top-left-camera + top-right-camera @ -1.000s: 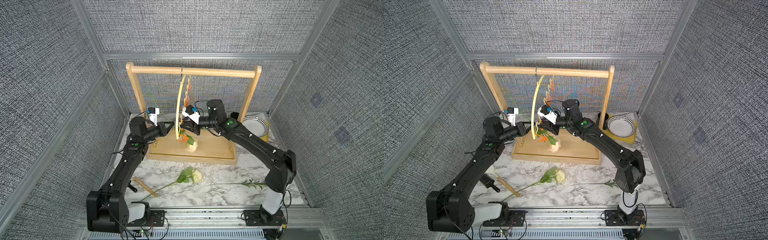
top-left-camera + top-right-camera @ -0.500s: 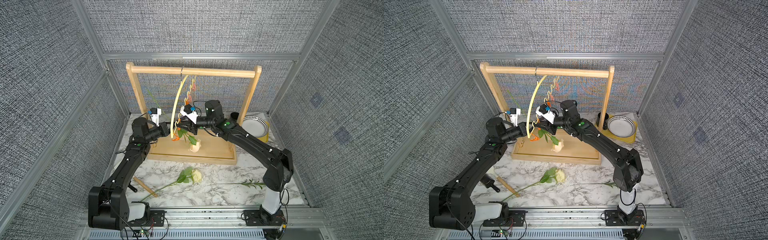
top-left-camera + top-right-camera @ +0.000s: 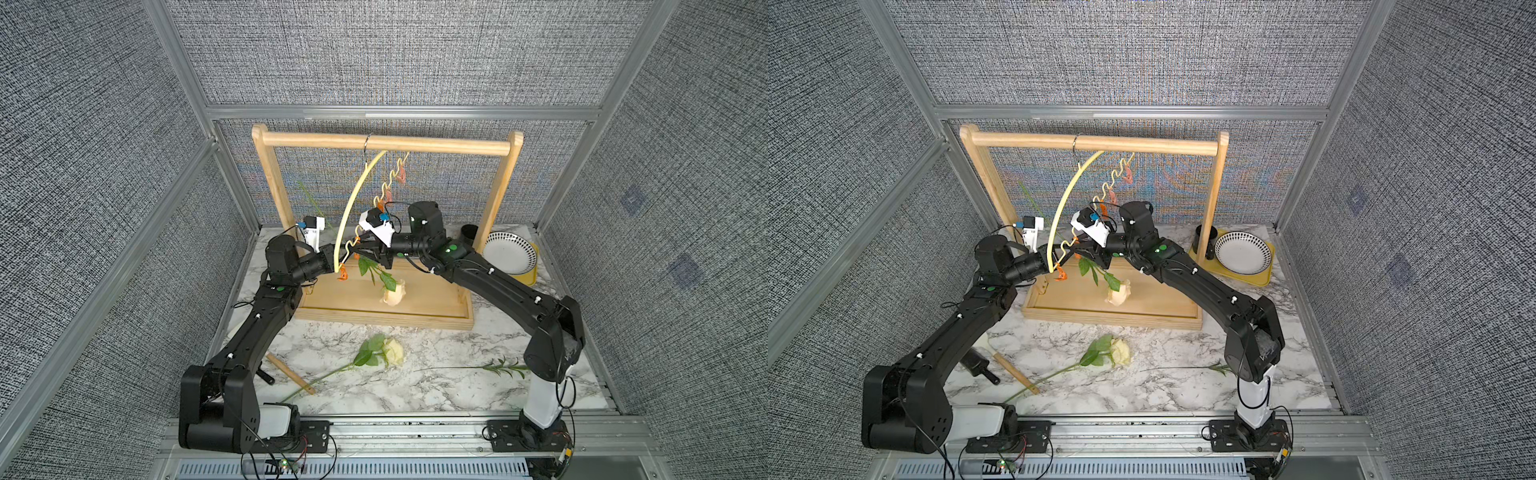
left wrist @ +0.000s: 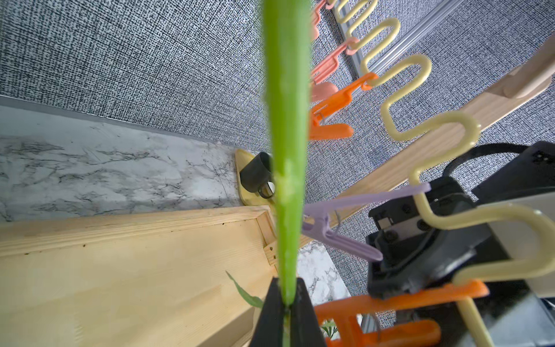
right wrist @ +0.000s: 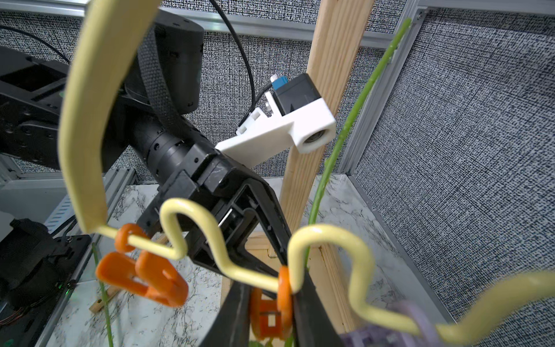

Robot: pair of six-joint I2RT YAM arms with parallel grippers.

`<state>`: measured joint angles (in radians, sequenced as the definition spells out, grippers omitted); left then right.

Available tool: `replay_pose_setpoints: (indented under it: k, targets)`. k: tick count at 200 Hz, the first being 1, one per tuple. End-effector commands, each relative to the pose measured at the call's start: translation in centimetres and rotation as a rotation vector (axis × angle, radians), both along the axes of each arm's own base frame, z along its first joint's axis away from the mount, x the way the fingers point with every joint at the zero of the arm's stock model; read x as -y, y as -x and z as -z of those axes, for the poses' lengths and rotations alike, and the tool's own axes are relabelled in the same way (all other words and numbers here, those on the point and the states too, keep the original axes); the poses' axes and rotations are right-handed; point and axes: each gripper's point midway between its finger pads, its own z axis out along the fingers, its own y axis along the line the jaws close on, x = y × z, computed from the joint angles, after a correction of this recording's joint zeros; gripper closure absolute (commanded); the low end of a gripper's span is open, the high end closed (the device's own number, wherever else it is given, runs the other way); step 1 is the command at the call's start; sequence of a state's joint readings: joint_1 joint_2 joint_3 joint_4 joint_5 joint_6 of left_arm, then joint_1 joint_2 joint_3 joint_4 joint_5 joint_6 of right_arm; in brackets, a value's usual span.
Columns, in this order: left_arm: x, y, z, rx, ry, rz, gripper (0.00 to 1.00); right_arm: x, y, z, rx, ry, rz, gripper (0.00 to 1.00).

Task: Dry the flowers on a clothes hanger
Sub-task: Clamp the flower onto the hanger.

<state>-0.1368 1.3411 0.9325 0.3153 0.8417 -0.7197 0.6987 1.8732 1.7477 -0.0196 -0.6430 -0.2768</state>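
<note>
Both top views: L gripper (image 3: 336,268) at low end of clothes hanger (image 3: 353,203); peach rose (image 3: 394,293) dangles just beside.
L wrist: fingers pressed together on rose stem (image 4: 286,150).
R wrist: R gripper (image 5: 270,312) barely apart, pinching orange clip (image 5: 268,318) on wavy bar (image 5: 327,237).

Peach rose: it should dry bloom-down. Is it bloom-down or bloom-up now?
Bloom-down: in a top view the peach rose hangs with its bloom lowest, leaves above, stem rising toward the clothes hanger.
</note>
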Motion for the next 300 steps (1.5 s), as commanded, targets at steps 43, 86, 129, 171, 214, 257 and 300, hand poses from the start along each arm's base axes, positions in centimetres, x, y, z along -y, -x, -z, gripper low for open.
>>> replay_pose_setpoints:
  k: [43,86,129,171,214,257,300]
  targets:
    - [0.5,0.7,-0.8,0.036,0.012,0.050,0.98,0.3,-1.2,-0.8,0.051,-0.024,0.063,0.76]
    - [0.6,0.8,-0.6,0.037,0.008,0.064,0.98,0.3,-1.4,-0.6,0.050,-0.026,0.074,0.76]
    - [0.6,1.0,-0.2,0.034,-0.008,0.074,0.98,0.5,-1.4,-0.4,0.046,-0.028,0.080,0.77]
    - [0.6,1.3,-0.4,0.041,-0.018,0.086,0.98,1.4,-1.3,-0.7,0.032,-0.042,0.066,0.78]
    - [0.8,1.4,-0.9,0.065,-0.014,0.117,0.98,2.1,-0.7,-1.2,0.022,-0.067,0.040,0.79]
    - [0.9,1.1,-0.9,0.065,-0.015,0.120,0.98,2.0,-0.1,-2.0,0.004,-0.101,0.001,0.79]
    - [0.9,0.7,-1.1,0.072,-0.007,0.114,0.98,1.9,-0.3,-1.4,-0.006,-0.095,0.001,0.79]
